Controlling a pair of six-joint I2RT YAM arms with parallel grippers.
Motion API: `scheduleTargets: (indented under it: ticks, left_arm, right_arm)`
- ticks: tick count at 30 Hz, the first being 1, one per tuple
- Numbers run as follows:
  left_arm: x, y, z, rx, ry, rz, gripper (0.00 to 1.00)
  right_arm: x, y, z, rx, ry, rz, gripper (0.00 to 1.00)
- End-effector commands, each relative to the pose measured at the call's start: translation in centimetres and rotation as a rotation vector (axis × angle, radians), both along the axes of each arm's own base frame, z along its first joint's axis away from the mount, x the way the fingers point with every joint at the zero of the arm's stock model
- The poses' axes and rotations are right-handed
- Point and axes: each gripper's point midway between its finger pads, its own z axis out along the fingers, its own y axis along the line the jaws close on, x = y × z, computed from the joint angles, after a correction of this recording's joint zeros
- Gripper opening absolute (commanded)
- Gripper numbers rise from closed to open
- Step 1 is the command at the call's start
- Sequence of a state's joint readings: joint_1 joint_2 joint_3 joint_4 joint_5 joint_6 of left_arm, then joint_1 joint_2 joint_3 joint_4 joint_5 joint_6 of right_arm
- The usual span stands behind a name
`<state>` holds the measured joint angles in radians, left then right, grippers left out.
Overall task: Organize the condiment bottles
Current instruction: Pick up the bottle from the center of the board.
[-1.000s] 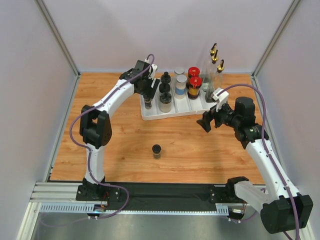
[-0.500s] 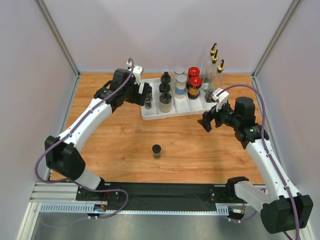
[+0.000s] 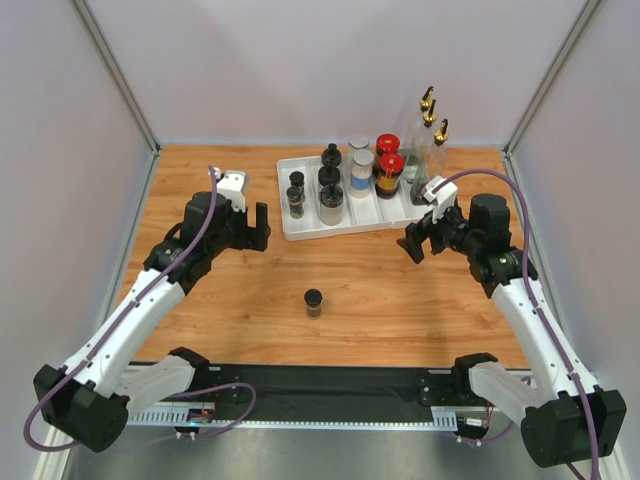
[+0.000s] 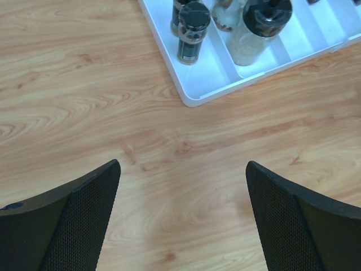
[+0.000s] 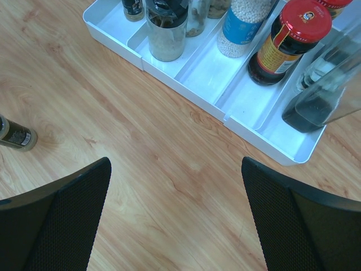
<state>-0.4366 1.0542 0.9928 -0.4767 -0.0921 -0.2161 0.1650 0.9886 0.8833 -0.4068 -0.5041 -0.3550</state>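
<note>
Both arms reach forward over the table (image 3: pixel 400 300), left gripper (image 4: pixel 181 169) and right gripper (image 5: pixel 175 164) spread wide, holding nothing. Most condiment bottles (image 3: pixel 362 175) stand in the white tray (image 4: pixel 193 100) just ahead of both pairs of fingers (image 4: pixel 84 214) — tops cut off in the wrist views. One small black-lidded jar (image 3: pixel 313 301) stands alone, left of the right fingers — half cropped there.

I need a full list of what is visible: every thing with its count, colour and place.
table: one, light wood
tray: one, white, far side
small jars: two, black lids, leftmost tray lane
bigger jars: three, black lids, second lane
grey-lidded jars: two, clear, third lane
red-capped jars: two, dark amber, fourth lane
tall bottles: three, clear, gold spouts, rightmost lane
lone jar: one, black lid, in front of the tray
left gripper: black, open, empty
right gripper: black, open, empty
</note>
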Motion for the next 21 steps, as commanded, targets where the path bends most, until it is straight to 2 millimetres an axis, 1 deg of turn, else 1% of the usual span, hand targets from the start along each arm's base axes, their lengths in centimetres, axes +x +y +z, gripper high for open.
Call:
scheduleTargets:
  ticks: [1, 2, 3, 4, 5, 6, 7, 8, 10, 11, 17, 21]
  left_arm:
    - [-0.9, -1.1, 1.8, -0.119, -0.050, -0.031, 1.00]
    - [-1.8, -1.4, 1.5, -0.133, -0.038, -0.061, 1.00]
    - [-2.2, -1.5, 1.3, -0.142, -0.032, -0.075, 1.00]
    - [-2.7, -1.6, 1.4, -0.154, -0.038, -0.088, 1.00]
    - [-3.2, -1.7, 0.7, -0.158, -0.020, -0.099, 1.00]
    - [-3.7, -2.1, 0.3, -0.171, -0.009, -0.130, 1.00]
    - [-4.1, -2.4, 0.7, -0.186, -0.026, -0.155, 1.00]
    - [-4.8, -2.9, -0.1, -0.199, -0.006, -0.194, 1.00]
    - [-5.6, -3.3, -0.1, -0.221, -0.007, -0.228, 1.00]
    - [-6.2, -3.7, -0.6, -0.233, 0.010, -0.258, 1.00]
    - [-7.9, -4.8, -1.9, -0.281, 0.057, -0.343, 1.00]
    - [-8.6, -5.1, -2.9, -0.291, 0.087, -0.362, 1.00]
  right_arm:
    - [0.3, -0.4, 0.7, -0.017, -0.038, -0.006, 1.00]
    - [0.3, -0.4, 0.7, -0.019, -0.038, -0.007, 1.00]
    - [0.3, -0.4, 0.6, -0.020, -0.037, -0.006, 1.00]
    - [0.3, -0.4, 0.6, -0.020, -0.035, -0.008, 1.00]
    - [0.4, -0.5, 0.6, -0.023, -0.038, -0.010, 1.00]
    - [0.4, -0.5, 0.6, -0.023, -0.038, -0.011, 1.00]
    - [0.4, -0.6, 0.5, -0.022, -0.035, -0.011, 1.00]
    - [0.4, -0.6, 0.5, -0.021, -0.033, -0.012, 1.00]
    - [0.4, -0.6, 0.5, -0.020, -0.033, -0.012, 1.00]
    - [0.4, -0.6, 0.4, -0.019, -0.030, -0.011, 1.00]
    - [0.4, -0.5, 0.2, -0.020, -0.025, 0.002, 1.00]
    - [-0.1, -0.1, -0.1, -0.020, -0.016, 0.048, 1.00]
